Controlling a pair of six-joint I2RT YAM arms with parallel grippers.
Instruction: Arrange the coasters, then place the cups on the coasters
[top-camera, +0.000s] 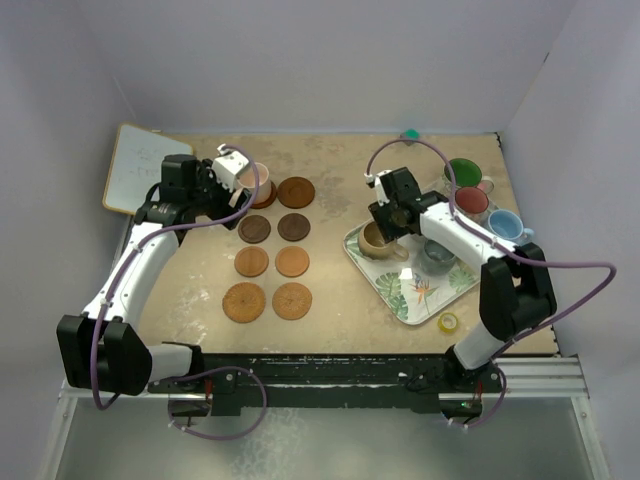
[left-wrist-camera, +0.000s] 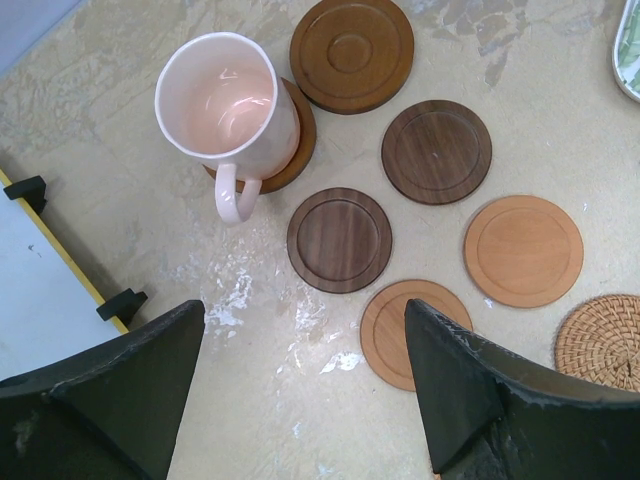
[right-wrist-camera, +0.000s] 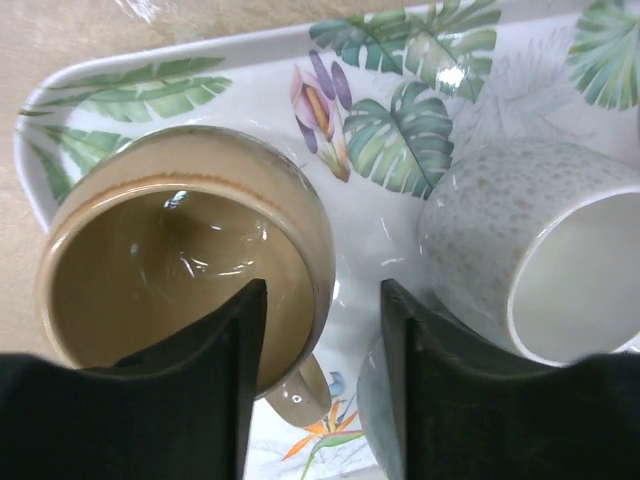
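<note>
Coasters lie in two columns on the table, among them dark discs (top-camera: 296, 191) (top-camera: 254, 229) and lighter ones (top-camera: 292, 262) (top-camera: 244, 302). A pink cup (left-wrist-camera: 225, 100) stands on the far left coaster (left-wrist-camera: 295, 150). My left gripper (left-wrist-camera: 305, 320) hangs open above bare table just short of that cup, near an orange-tan coaster (left-wrist-camera: 405, 335). My right gripper (right-wrist-camera: 322, 290) is open astride the near wall of the tan cup (right-wrist-camera: 180, 260) on the tray: one finger inside, one outside. In the top view that gripper (top-camera: 385, 225) sits over the tan cup (top-camera: 378, 238).
The leaf-patterned tray (top-camera: 400, 295) also carries a speckled grey cup (right-wrist-camera: 500, 230). Green (top-camera: 463, 172), red (top-camera: 472, 200) and light blue (top-camera: 505, 225) cups stand at the far right. A yellow tape roll (top-camera: 449, 322) lies near the front edge, and a whiteboard (top-camera: 135, 165) at the far left.
</note>
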